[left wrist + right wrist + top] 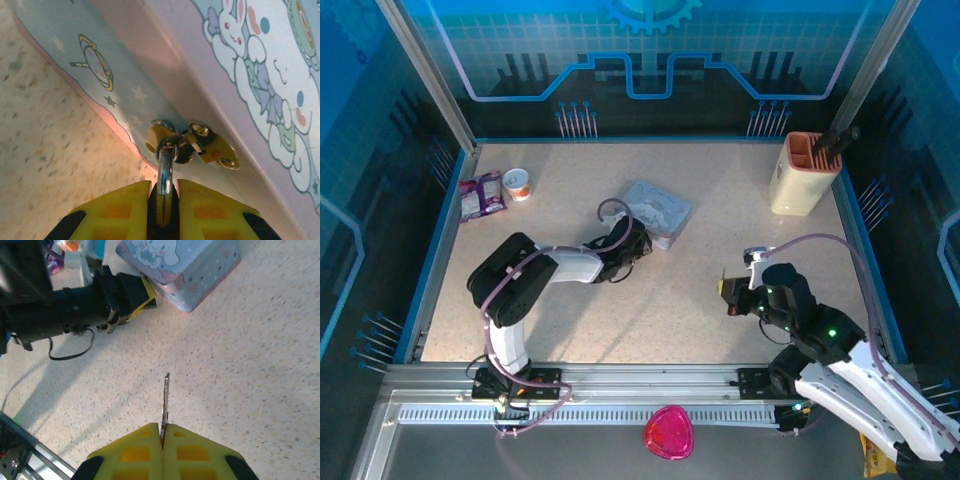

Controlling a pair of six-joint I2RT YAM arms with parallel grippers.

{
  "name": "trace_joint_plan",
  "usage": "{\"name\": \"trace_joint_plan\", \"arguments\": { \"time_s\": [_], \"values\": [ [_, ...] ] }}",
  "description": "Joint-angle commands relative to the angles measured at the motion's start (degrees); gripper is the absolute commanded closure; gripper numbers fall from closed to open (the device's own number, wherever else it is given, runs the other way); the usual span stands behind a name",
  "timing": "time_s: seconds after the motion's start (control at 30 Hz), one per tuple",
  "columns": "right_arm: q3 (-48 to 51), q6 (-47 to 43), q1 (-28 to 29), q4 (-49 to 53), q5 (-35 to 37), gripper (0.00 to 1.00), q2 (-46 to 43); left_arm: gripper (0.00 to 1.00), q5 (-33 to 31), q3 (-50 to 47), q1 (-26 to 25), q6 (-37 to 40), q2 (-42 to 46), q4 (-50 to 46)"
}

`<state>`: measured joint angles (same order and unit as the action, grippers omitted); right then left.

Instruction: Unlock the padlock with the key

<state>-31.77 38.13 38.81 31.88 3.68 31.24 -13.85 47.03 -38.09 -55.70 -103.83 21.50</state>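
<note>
Left hand (164, 195) clamped on padlock (165, 170). Its shackle runs straight ahead of the fingers, through the gold hasp (216, 149) on the tin (197, 277). Right hand (163, 432) pinched together on the key (165, 395), blade pointing forward over bare table (260, 370). Padlock lies well ahead, up-left. Step: carrying key to lock. Next, probably: line blade up with keyhole, which is not visible.

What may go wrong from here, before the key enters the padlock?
The key is pinched at its end by the right gripper; it may pivot or slip on contact.
The left gripper covers most of the padlock, so the keyhole may be hard to reach.
The padlock hangs on the hasp of the tin; a push may slide the tin.
</note>
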Motion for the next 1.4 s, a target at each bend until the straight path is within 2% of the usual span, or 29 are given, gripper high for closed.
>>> {"name": "trace_joint_plan", "arguments": {
  "time_s": [0.0, 0.13, 0.33, 0.6, 0.7, 0.83, 0.93, 1.1, 1.37],
  "values": [
    [2.1, 1.3, -0.5, -6.6, -4.0, 1.0, 1.5, 0.84, 1.2, -3.7, -2.0, -3.6, 2.9, 2.7],
    [3.2, -0.3, -0.5, -7.7, -4.6, 1.0, 2.6, 0.82, -0.3, -4.6, -6.1, -5.0, 3.7, 3.2],
    [1.6, -4.2, -1.0, -4.0, -3.5, 1.0, 3.2, 0.79, -0.2, -2.4, -10.9, -5.7, 1.6, 2.8],
    [4.9, -1.8, -2.1, -6.9, -7.8, 1.0, 4.5, 0.73, 2.2, -1.3, -12.4, -5.1, 0.6, 2.8],
    [6.3, -1.5, -2.1, -8.7, -9.5, 1.0, 4.7, 0.67, 2.9, -1.4, -12.3, -4.2, 1.9, 0.6],
    [8.4, -5.0, -2.0, -11.6, -12.4, 1.0, 3.3, 0.53, 2.9, -2.8, -12.3, -2.4, 6.7, -3.0],
    [10.6, -9.3, -1.1, -16.0, -16.5, 1.0, 1.4, 0.47, 5.0, -4.5, -12.4, 1.0, 11.5, -3.8],
    [15.5, -13.6, 2.1, -26.3, -20.4, 1.0, -0.3, 0.44, 9.5, -8.3, -12.5, 4.8, 20.8, -3.8],
    [15.5, -17.2, 5.8, -38.9, -22.9, 1.0, 7.9, 0.42, 16.8, -12.6, -13.9, 9.8, 30.8, -2.0]
  ]
}}
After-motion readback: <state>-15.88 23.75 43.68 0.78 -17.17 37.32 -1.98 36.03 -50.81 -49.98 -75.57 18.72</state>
